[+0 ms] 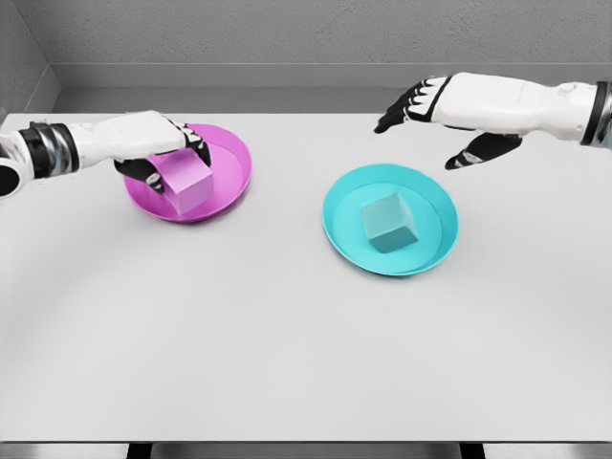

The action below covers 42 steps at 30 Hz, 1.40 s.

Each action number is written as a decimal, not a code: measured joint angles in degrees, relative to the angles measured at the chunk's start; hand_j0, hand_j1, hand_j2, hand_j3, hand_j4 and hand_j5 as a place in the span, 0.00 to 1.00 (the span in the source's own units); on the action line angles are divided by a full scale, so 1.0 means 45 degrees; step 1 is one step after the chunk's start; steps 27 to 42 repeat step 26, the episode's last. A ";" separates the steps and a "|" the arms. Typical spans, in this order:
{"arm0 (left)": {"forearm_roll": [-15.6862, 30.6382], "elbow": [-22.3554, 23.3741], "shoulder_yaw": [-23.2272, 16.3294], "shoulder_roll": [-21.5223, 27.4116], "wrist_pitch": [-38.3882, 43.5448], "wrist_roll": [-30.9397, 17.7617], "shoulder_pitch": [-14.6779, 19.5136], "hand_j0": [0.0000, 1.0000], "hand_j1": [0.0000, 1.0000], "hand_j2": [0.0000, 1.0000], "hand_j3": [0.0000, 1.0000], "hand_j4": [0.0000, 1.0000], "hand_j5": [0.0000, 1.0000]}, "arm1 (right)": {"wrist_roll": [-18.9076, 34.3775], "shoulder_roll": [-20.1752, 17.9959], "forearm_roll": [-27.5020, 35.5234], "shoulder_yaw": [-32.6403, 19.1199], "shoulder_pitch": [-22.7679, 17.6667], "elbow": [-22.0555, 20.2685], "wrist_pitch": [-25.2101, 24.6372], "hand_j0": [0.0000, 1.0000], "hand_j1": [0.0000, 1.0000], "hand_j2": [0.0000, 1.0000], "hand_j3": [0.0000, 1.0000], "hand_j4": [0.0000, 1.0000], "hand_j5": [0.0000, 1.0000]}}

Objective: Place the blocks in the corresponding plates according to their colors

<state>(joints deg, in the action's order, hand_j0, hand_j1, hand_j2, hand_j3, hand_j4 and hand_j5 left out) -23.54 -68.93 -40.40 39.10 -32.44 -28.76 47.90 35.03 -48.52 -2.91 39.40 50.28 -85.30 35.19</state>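
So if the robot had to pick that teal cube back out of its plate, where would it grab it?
Probably from above, fingers pinching two opposite upright faces of the teal cube. It sits flat in the teal plate, whose raised rim blocks a low sideways approach. The open right hand is nearest, so coming down from that side seems easiest.

Single head view, high, angled down over table (287, 363), mid-distance.

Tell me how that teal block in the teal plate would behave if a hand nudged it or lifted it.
The teal block has flat faces and sharp edges, so it would probably slide, not roll. It looks rigid, keeping its shape when gripped. The teal plate has a raised rim that would likely stop a sideways push.
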 measured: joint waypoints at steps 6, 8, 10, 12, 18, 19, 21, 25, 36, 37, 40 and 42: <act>-0.0023 0.1524 0.0605 -0.0634 0.1123 0.0009 0.0137 1.00 1.00 1.00 1.00 1.00 1.00 | 0.0000 -0.0568 0.0011 -0.1816 -0.0840 0.1605 -0.0003 1.00 1.00 1.00 1.00 1.00 1.00; -0.0011 0.1666 0.0672 -0.0825 0.1290 0.0014 0.0118 1.00 1.00 1.00 1.00 1.00 1.00 | -0.0001 -0.0684 0.0013 -0.1980 -0.0958 0.1875 -0.0005 1.00 1.00 1.00 1.00 1.00 1.00; 0.0028 0.1673 0.0697 -0.0976 0.1304 0.0016 0.0079 1.00 1.00 1.00 1.00 1.00 1.00 | 0.0000 -0.0734 -0.0011 -0.2022 -0.1094 0.1990 -0.0003 1.00 1.00 1.00 1.00 1.00 1.00; 0.0321 0.1663 0.0709 -0.1058 0.0942 0.0017 0.0000 1.00 1.00 1.00 1.00 1.00 1.00 | -0.0001 -0.0760 -0.0025 -0.1962 -0.1133 0.2038 -0.0005 1.00 1.00 1.00 1.00 1.00 1.00; 0.2659 0.1468 0.0760 0.1264 -0.0391 0.0018 -0.0800 1.00 1.00 1.00 1.00 1.00 1.00 | 0.0000 -0.0793 -0.0059 -0.1638 -0.1231 0.2044 -0.0003 1.00 1.00 1.00 1.00 1.00 1.00; 0.3090 0.1445 0.0772 0.1788 -0.0449 0.0018 -0.0840 1.00 1.00 1.00 1.00 1.00 1.00 | 0.0000 -0.0796 -0.0062 -0.1616 -0.1270 0.2040 -0.0003 1.00 1.00 1.00 1.00 1.00 1.00; 0.3621 0.1445 0.0785 0.2543 -0.0523 0.0019 -0.1230 1.00 1.00 1.00 1.00 1.00 1.00 | 0.0000 -0.0800 -0.0062 -0.1589 -0.1270 0.2032 -0.0004 1.00 1.00 1.00 1.00 1.00 1.00; 0.4050 0.1516 0.0792 0.3094 -0.0578 0.0019 -0.1328 1.00 1.00 1.00 1.00 1.00 1.00 | 0.0000 -0.0872 -0.0063 -0.1570 -0.1407 0.2025 -0.0003 1.00 1.00 1.00 1.00 1.00 1.00; 0.4094 0.1532 0.0790 0.3147 -0.0583 0.0019 -0.1328 1.00 1.00 1.00 1.00 1.00 1.00 | 0.0000 -0.0925 -0.0063 -0.1573 -0.1407 0.2025 -0.0004 1.00 1.00 1.00 1.00 1.00 1.00; 0.4094 0.1532 0.0790 0.3147 -0.0583 0.0019 -0.1328 1.00 1.00 1.00 1.00 1.00 1.00 | 0.0000 -0.0925 -0.0063 -0.1573 -0.1407 0.2025 -0.0004 1.00 1.00 1.00 1.00 1.00 1.00; 0.4094 0.1532 0.0790 0.3147 -0.0583 0.0019 -0.1328 1.00 1.00 1.00 1.00 1.00 1.00 | 0.0000 -0.0925 -0.0063 -0.1573 -0.1407 0.2025 -0.0004 1.00 1.00 1.00 1.00 1.00 1.00; 0.4094 0.1532 0.0790 0.3147 -0.0583 0.0019 -0.1328 1.00 1.00 1.00 1.00 1.00 1.00 | 0.0000 -0.0925 -0.0063 -0.1573 -0.1407 0.2025 -0.0004 1.00 1.00 1.00 1.00 1.00 1.00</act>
